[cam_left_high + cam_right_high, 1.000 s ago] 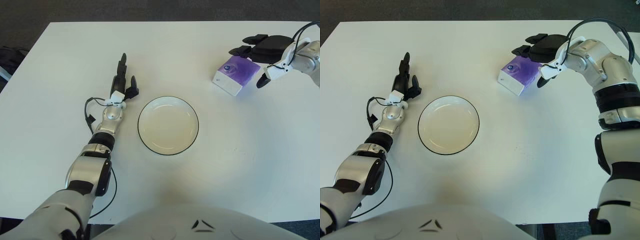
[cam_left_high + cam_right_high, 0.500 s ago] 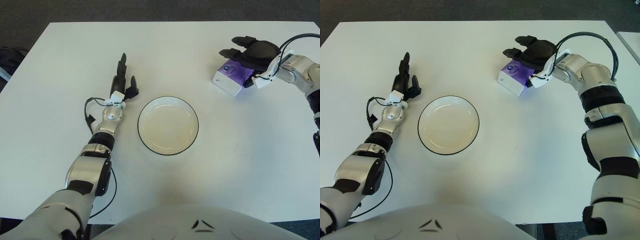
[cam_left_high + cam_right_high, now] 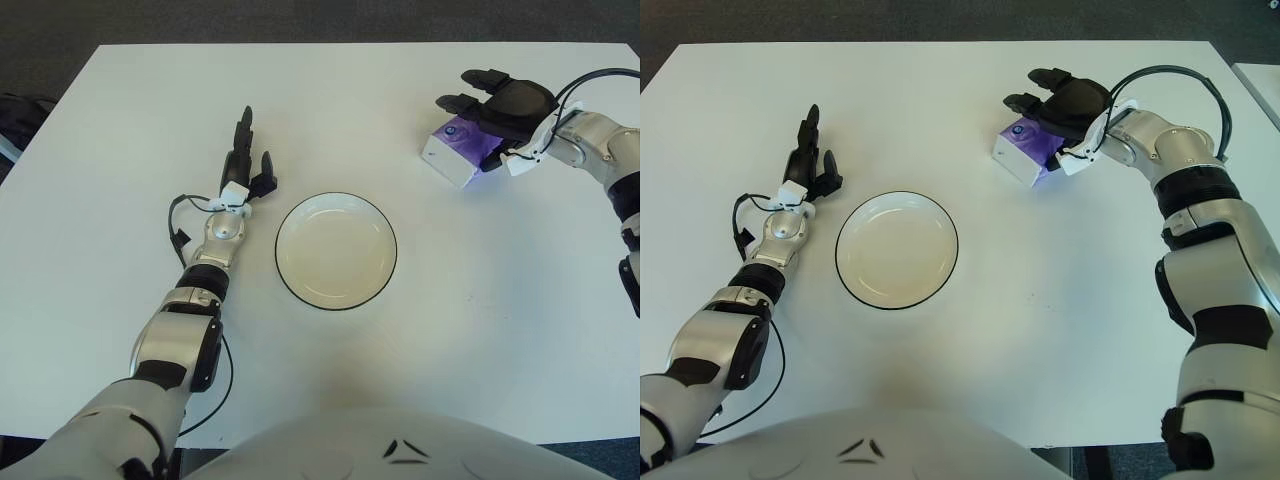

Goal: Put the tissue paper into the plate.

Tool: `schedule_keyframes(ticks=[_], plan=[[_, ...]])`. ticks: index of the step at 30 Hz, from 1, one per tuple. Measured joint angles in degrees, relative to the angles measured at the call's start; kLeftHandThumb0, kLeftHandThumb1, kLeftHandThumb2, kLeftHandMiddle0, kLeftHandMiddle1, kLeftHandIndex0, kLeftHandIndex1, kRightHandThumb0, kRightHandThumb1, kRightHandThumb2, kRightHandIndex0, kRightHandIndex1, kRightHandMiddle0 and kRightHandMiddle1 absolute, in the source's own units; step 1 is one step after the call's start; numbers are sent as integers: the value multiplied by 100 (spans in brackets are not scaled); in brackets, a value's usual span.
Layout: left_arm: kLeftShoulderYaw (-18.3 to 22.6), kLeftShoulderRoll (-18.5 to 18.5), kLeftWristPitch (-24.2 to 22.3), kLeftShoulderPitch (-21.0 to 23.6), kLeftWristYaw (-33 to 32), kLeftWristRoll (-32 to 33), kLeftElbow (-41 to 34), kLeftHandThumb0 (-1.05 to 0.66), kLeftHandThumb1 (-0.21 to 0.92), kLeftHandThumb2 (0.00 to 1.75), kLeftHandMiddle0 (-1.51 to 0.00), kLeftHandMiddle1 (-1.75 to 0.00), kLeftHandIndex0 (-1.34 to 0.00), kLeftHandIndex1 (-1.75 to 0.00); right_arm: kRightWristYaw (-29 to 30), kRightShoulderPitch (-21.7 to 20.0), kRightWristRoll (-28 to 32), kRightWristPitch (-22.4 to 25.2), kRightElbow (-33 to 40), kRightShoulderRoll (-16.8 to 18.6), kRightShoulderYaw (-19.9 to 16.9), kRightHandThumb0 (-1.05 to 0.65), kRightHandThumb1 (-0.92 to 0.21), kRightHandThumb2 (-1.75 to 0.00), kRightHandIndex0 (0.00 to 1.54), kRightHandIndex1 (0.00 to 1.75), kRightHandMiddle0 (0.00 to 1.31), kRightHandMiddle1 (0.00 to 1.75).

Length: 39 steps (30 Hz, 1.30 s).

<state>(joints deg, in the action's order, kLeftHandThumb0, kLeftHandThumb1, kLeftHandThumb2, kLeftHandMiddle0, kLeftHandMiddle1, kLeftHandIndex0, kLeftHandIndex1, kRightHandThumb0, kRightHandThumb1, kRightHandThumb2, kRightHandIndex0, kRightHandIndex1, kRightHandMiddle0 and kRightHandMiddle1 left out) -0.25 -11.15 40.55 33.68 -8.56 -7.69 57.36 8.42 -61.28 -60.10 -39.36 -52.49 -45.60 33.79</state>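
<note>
Right eye view, right hand (image 3: 1065, 105) open over the purple tissue pack (image 3: 1020, 155) at the table's (image 3: 1060, 300) far right, plate (image 3: 897, 249) well apart and bare, left hand (image 3: 808, 165) lay open left of the plate.

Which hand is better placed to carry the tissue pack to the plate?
The right hand: it is already over the purple tissue pack at the table's far right. The left hand shows beside the empty plate, far from the pack.
</note>
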Motion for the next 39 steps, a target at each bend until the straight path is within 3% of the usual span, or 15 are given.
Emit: schedule_keyframes(ticks=[18, 39], plan=[[4, -2, 0, -2, 0, 1, -6, -90, 92, 103, -2, -1, 0, -5, -14, -115, 4, 0, -244, 98, 195, -102, -75, -28, 0, 0, 0, 20], [39, -18, -2, -4, -1, 31, -14, -89, 92, 103, -3, -1, 0, -1, -600, -189, 15, -217, -263, 173, 389, -97, -74, -27, 0, 0, 0, 21]])
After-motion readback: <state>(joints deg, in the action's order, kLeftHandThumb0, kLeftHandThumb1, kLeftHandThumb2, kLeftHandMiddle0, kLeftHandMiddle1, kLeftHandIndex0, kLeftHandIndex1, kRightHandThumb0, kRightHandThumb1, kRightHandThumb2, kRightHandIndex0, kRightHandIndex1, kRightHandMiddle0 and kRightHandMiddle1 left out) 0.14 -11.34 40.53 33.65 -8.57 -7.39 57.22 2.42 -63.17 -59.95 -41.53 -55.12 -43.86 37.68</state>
